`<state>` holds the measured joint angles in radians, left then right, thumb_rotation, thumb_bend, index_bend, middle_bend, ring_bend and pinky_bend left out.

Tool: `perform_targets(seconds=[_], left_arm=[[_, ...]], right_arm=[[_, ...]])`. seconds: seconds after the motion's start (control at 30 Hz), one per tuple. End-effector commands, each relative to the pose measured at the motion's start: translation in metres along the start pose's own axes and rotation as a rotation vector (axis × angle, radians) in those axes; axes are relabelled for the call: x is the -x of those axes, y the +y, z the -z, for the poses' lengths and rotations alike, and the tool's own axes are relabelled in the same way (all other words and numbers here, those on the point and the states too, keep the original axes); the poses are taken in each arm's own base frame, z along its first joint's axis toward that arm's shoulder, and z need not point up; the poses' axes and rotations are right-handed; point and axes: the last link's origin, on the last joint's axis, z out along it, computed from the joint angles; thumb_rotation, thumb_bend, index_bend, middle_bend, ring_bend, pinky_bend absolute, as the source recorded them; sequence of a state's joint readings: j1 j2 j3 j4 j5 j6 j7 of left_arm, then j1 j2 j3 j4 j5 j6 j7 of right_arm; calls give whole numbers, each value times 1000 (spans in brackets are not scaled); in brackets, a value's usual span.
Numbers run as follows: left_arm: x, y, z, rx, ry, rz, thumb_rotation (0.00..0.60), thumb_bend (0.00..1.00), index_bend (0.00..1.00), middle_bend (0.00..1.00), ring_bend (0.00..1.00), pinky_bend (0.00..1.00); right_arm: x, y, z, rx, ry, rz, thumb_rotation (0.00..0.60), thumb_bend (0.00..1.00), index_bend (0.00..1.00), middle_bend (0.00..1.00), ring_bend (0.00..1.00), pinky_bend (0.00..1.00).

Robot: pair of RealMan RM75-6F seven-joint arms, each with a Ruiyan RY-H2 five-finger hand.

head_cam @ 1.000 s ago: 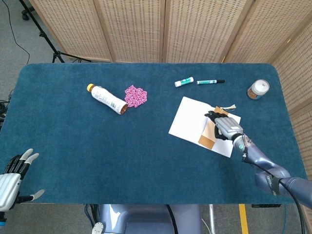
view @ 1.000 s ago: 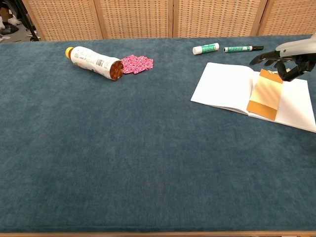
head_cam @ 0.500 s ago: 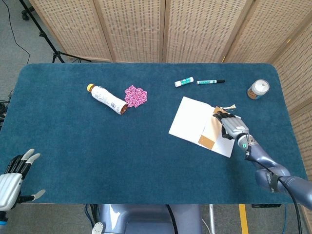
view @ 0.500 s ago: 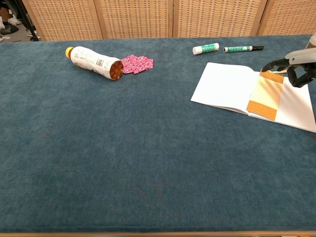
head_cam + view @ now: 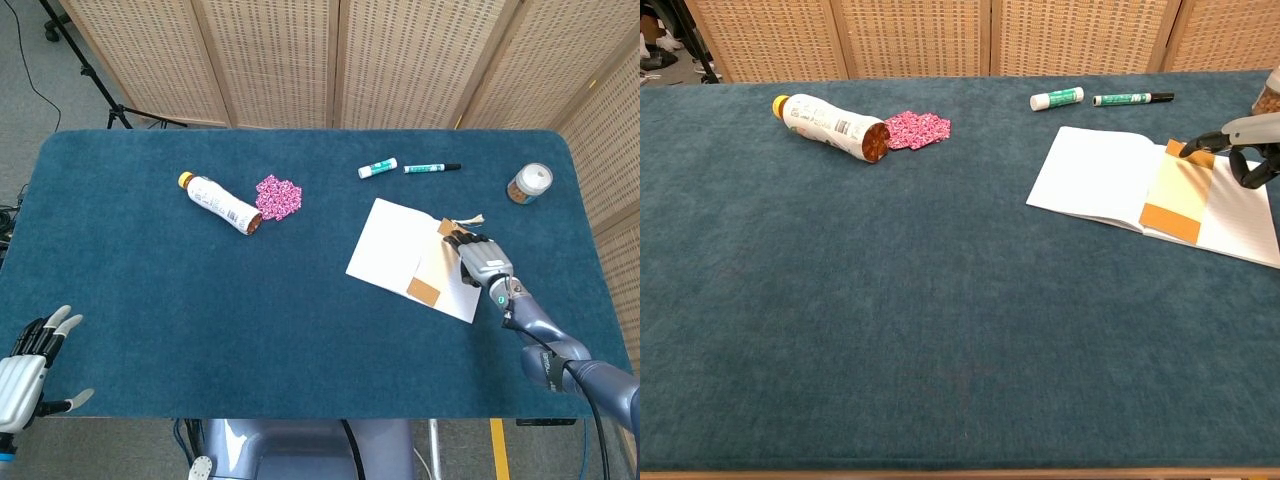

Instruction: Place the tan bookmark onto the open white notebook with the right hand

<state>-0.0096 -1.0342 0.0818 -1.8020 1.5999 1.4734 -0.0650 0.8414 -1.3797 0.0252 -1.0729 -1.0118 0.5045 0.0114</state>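
Tan bookmark (image 5: 431,272) lies on the notebook (image 5: 1110,178), but the right hand (image 5: 479,257), fingers loosely apart and seemingly empty, could drag it off.

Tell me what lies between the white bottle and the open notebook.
Head view: the pink patterned piece lies by the base of the white bottle; beyond it only bare blue cloth reaches the open notebook.

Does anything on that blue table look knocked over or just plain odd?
Yes. The bottle lies on its side at the far left, its brown base beside a crumpled pink thing. No spill shows. The tan bookmark lies slightly slanted across the open white notebook, which fits the job.
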Motion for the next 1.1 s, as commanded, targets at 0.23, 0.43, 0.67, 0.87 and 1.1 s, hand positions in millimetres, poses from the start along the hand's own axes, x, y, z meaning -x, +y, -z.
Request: perform_targets(seconds=[0.23,0.43,0.67,0.87,1.1], left_arm=[[1,1,0,1,-4,-2,600,0,0,0,0,0],[2,1,0,0,-5,-3,600,0,0,0,0,0],[2,1,0,0,-6,-4,600,0,0,0,0,0],[2,1,0,-1,-4,-3,600,0,0,0,0,0],[2,1,0,0,-5,-3,600,0,0,0,0,0]], right_arm=[[5,-2,-2,-9,-7,45,600,1000,0,0,0,62],[9,-4,-5,-13,-9,72,600,1000,0,0,0,62],[9,-9,-8,-22,2,76,600,1000,0,0,0,62],[12,-13,-9,-33,-2,85,600,1000,0,0,0,62],[14,-16,-8,-47,-4,111,600,1000,0,0,0,62]])
